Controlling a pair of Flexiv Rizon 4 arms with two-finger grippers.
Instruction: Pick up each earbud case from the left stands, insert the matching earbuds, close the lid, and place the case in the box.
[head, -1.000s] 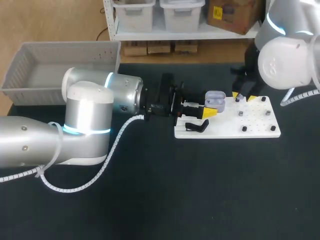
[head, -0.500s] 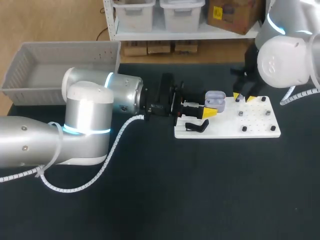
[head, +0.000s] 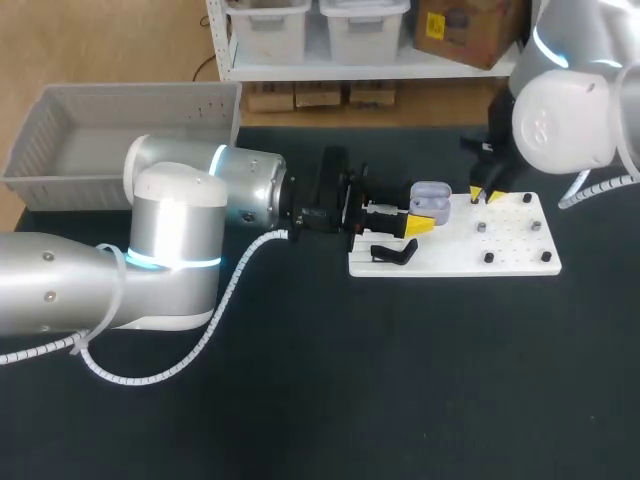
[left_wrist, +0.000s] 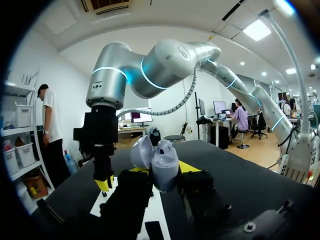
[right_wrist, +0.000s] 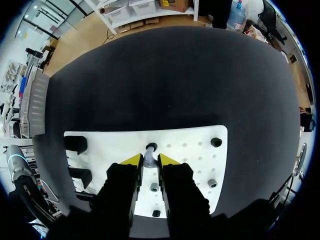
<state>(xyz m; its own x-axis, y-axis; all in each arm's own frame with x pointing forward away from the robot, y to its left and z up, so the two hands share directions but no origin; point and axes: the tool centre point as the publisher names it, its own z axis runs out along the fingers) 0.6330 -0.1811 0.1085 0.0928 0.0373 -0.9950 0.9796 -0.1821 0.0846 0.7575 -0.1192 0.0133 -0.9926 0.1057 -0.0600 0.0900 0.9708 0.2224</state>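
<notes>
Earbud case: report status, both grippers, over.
Left gripper shut on earbud case, lid open. Right gripper shut on earbud at the white board. No obstruction seen between them.

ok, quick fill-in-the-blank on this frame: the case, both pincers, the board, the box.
The earbud case in the left pincer has its lid ____. The right pincer is shut on an ____. Under the right pincer lies a ____ pegboard. The grey box stands on the robot's ____ side of the table.
Missing words: open; earbud; white; left.
</notes>
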